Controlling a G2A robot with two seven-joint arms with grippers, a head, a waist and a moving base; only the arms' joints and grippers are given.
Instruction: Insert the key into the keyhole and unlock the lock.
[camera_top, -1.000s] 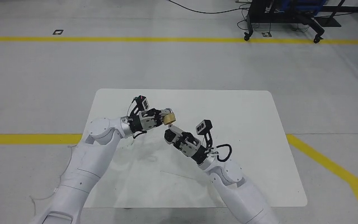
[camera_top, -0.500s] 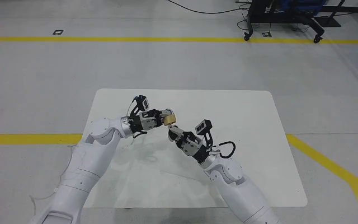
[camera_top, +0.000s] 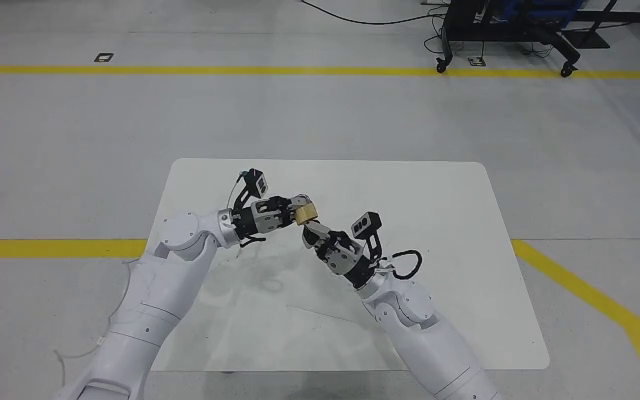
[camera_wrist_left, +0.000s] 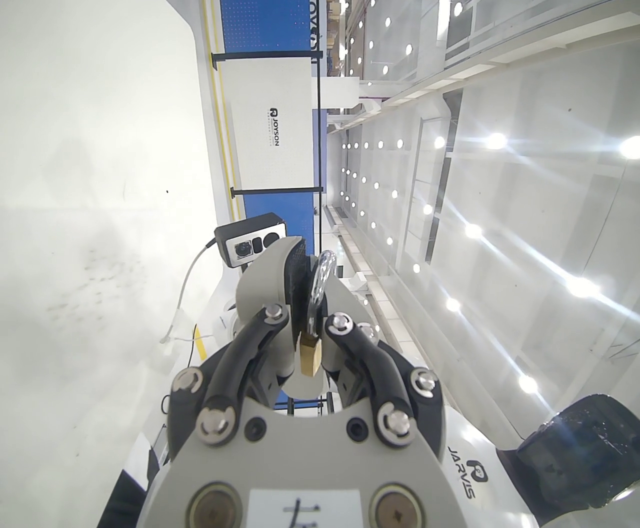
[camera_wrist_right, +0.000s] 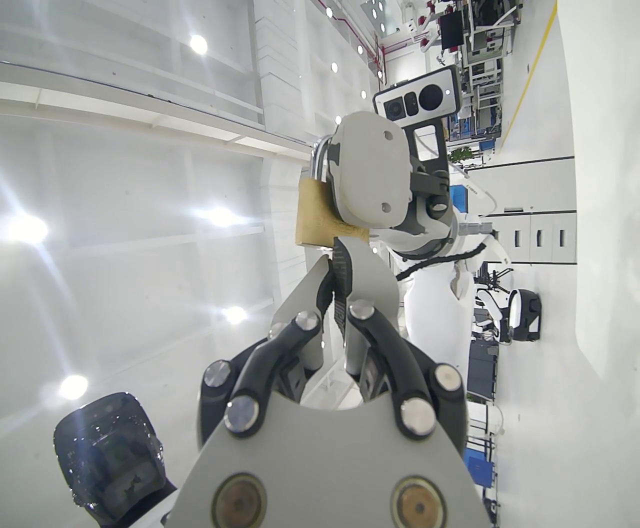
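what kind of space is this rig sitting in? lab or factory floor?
Likely an industrial hall or robotics test floor, not an office: yellow lines painted on the grey floor, a wheeled black frame with loose cables beyond the white table, and rows of ceiling lights high overhead.

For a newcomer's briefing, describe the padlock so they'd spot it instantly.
Look above the middle of the white table. There the left pincer clamps the padlock, off the tabletop. It alone is brass-coloured, with a silver shackle; everything around it is white, grey or black.

Overhead view down, wrist views close, sharing lock (camera_top: 303, 210)
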